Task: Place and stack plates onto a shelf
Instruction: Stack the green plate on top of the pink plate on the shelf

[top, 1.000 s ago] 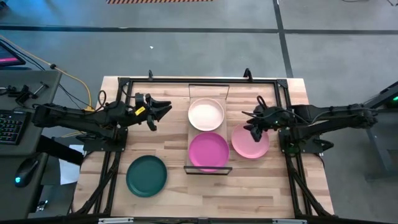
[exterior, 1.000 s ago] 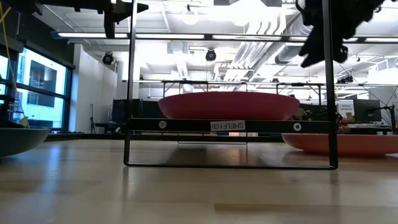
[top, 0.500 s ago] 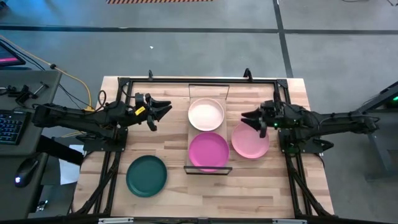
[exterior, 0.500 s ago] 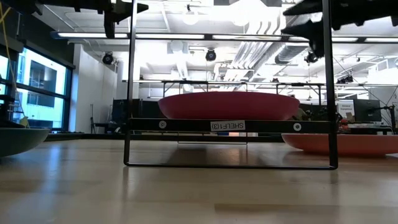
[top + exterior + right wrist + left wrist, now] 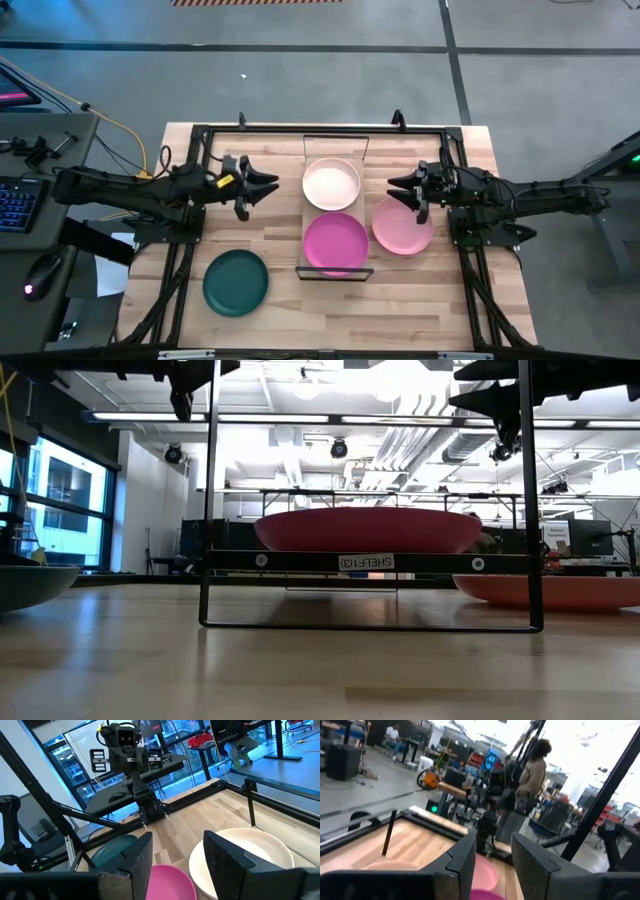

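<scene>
Two plates on the shelf point(image 5: 335, 150) right now: cream plate point(image 5: 331, 183) at the far end, magenta plate point(image 5: 335, 242) at the near end, side by side, not stacked. Light pink plate point(image 5: 403, 226) on the tabletop just beside the shelf, right side. Dark green plate point(image 5: 236, 282) well apart, near-left corner area. Right gripper point(image 5: 404, 189) up in the air over the pink plate's far edge, fingers apart, nothing in them. Left gripper point(image 5: 262, 181) hovering left of the shelf, also partly open and empty. Person standing in the room bkgd in the left wrist view.
</scene>
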Action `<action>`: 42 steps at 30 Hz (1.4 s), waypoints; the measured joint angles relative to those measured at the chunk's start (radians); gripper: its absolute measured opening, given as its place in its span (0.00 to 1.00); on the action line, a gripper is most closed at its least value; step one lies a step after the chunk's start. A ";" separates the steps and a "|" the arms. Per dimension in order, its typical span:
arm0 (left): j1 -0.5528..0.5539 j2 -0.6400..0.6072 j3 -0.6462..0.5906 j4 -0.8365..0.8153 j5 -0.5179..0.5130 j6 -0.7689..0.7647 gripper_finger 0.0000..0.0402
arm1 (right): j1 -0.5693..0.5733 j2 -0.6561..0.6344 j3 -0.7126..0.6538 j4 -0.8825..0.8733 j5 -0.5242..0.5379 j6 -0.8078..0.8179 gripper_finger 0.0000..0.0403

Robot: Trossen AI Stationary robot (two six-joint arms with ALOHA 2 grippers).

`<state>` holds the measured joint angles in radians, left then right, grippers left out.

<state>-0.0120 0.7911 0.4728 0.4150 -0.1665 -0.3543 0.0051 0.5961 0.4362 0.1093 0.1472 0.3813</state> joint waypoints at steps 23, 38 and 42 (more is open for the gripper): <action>-0.181 0.179 0.290 -1.225 0.197 0.043 0.34 | 0.000 0.000 0.000 -0.017 0.000 0.055 0.39; -0.276 0.538 0.276 -1.192 0.195 0.104 0.55 | 0.000 0.000 0.000 -0.118 -0.001 0.097 0.39; -0.314 0.569 0.276 -1.150 0.196 0.142 0.55 | 0.000 0.000 0.000 -0.161 -0.001 0.141 0.39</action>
<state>-0.3255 1.3605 0.7486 -0.7346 0.0292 -0.2128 0.0051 0.5964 0.4362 -0.0515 0.1467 0.5223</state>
